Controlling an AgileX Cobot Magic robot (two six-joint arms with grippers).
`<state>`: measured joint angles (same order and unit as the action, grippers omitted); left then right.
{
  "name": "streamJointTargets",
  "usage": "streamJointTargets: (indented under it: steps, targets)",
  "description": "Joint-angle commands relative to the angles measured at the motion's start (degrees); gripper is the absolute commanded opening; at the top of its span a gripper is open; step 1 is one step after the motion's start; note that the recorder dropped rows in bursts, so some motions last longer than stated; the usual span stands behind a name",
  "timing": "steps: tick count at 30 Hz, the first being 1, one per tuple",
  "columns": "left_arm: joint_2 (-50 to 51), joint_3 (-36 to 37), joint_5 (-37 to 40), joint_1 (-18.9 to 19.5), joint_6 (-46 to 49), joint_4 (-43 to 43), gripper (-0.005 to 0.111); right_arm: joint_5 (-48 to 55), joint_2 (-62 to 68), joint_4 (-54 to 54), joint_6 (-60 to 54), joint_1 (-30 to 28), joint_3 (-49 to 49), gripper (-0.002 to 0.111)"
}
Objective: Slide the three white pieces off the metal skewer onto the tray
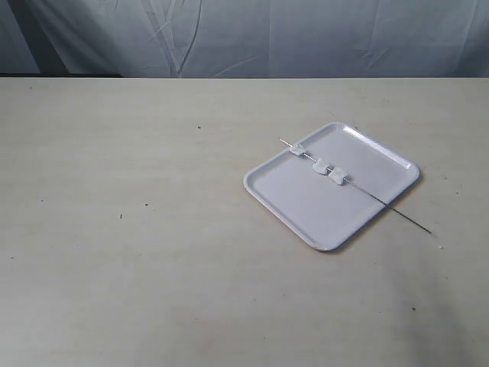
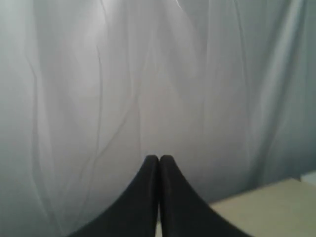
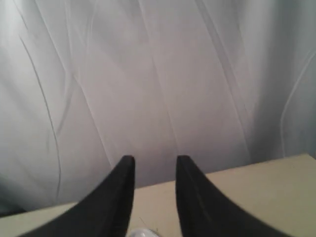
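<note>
A white tray (image 1: pixel 306 202) lies flat on the beige bench (image 1: pixel 153 229), right of the middle, turned so that one corner points to the far side. The metal skewer (image 1: pixel 382 200) lies slantwise across it, from far left to near right. Its far-left tip pokes just past the rim, and its near-right end runs well out over the opposite rim and above the bench. The three white pieces (image 1: pixel 321 167) are all threaded on the skewer over the tray. One sits right at the far-left rim; the other two are just beside each other, closer to the tray's middle.

No arm shows in the exterior view. In the left wrist view the left fingers (image 2: pixel 148 197) are pressed tip to tip with nothing between them, in front of a pale curtain (image 2: pixel 98 74). In the right wrist view the right fingers (image 3: pixel 118 197) stand apart with a clear gap, holding nothing, above the bench edge
</note>
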<state>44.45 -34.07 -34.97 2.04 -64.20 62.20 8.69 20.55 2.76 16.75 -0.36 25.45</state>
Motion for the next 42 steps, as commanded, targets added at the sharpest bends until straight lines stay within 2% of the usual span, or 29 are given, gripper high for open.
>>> streamJointTargets:
  steps: [1,3,6,11,17,23,29,38,42]
  targets:
    - [14.42,-11.32,-4.74,-0.52,-21.25,29.18,0.002,13.1,13.22,0.31,-9.88,-0.18,10.69,0.044]
    - [19.71,-14.56,-2.97,-3.35,-28.28,37.74,0.006,19.77,19.18,-3.22,-18.05,0.43,15.16,0.044]
    - [26.53,-15.75,-1.85,-7.33,-26.91,37.74,0.015,28.04,28.81,-9.53,-26.21,2.46,20.97,0.044]
    - [37.16,-17.5,-0.89,-15.05,-26.61,37.74,0.036,36.52,44.07,-11.24,-31.56,3.85,27.82,0.044]
    - [48.67,-19.3,2.55,-23.0,-26.14,37.74,0.038,39.29,57.4,-11.23,-35.25,3.96,31.19,0.044]
    - [59.17,-22.61,8.12,-29.1,-24.4,37.74,0.038,40.96,69.17,-10.75,-38.52,4.89,31.39,0.044]
    - [62.57,-27.84,8.15,-29.84,-23.59,37.74,0.038,37.06,74.87,-8.74,-42.37,6.16,31.39,0.044]
    - [62.57,-31.62,3.86,-29.84,-32.49,37.74,0.038,33.98,83.25,-6.99,-43.22,6.16,31.39,0.044]
    - [62.57,-32.27,3.86,-29.84,-32.91,37.74,0.038,33.43,84.56,-7.22,-43.8,6.16,31.39,0.044]
